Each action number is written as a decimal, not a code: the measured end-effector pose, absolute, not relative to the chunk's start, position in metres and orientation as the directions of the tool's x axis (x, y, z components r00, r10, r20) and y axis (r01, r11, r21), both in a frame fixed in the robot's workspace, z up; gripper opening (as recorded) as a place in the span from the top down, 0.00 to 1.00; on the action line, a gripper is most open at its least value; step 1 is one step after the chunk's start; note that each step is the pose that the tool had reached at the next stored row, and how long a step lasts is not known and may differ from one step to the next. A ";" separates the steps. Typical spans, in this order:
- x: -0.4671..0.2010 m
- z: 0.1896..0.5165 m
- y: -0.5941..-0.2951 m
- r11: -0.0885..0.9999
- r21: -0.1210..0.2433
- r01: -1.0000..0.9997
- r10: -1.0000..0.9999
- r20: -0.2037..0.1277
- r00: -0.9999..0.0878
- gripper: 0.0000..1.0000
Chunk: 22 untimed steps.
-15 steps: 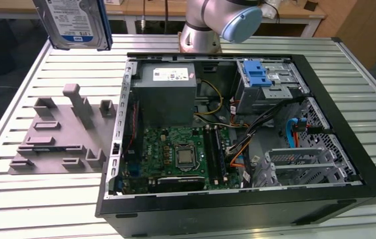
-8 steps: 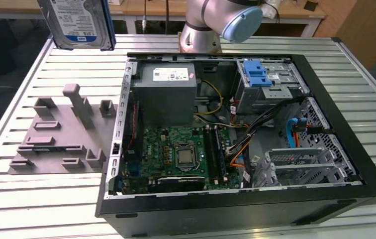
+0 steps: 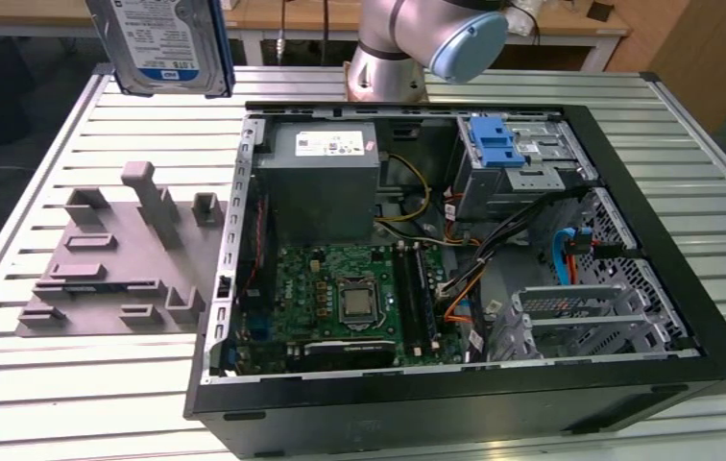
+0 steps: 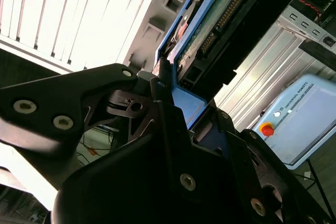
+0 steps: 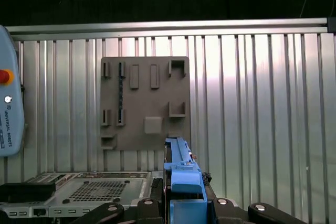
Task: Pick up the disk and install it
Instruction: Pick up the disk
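Slatted metal table (image 3: 68, 403) bearing an open computer case (image 3: 466, 403): the gripper (image 4: 185, 103), pinching the disk (image 3: 164, 43) by its blue carrier (image 5: 182, 174), holds it aloft clear of the case; a slip in this edge grip, or a snag on the cables (image 3: 504, 230) inside, could tilt or drop it.

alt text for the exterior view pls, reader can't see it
A disk in a blue frame hangs in the air at the exterior view's upper left, over a slatted metal table with a grey holder tray. Beside the tray lies an open computer case, its green circuit board exposed.
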<state>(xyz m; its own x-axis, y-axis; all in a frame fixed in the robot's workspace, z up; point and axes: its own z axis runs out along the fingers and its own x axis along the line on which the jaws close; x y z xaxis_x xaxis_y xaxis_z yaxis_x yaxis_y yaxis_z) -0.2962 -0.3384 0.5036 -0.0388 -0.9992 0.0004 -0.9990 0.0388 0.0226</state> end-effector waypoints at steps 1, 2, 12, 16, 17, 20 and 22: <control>-0.295 0.504 -0.338 0.039 0.023 -0.999 -0.999 0.000 -0.039 0.64; -0.293 0.504 -0.338 0.039 0.023 -0.999 -0.999 0.000 -0.039 0.64; -0.277 0.504 -0.342 0.039 0.023 -0.999 -0.999 0.000 -0.039 0.64; -0.276 0.503 -0.351 0.039 0.023 -0.999 -0.999 0.000 -0.039 0.64; -0.275 0.503 -0.354 0.039 0.023 -0.999 -0.999 0.000 -0.039 0.64; -0.275 0.503 -0.364 0.039 0.023 -0.999 -0.999 0.000 -0.039 0.64; -0.275 0.502 -0.370 0.039 0.023 -0.999 -0.999 0.000 -0.039 0.64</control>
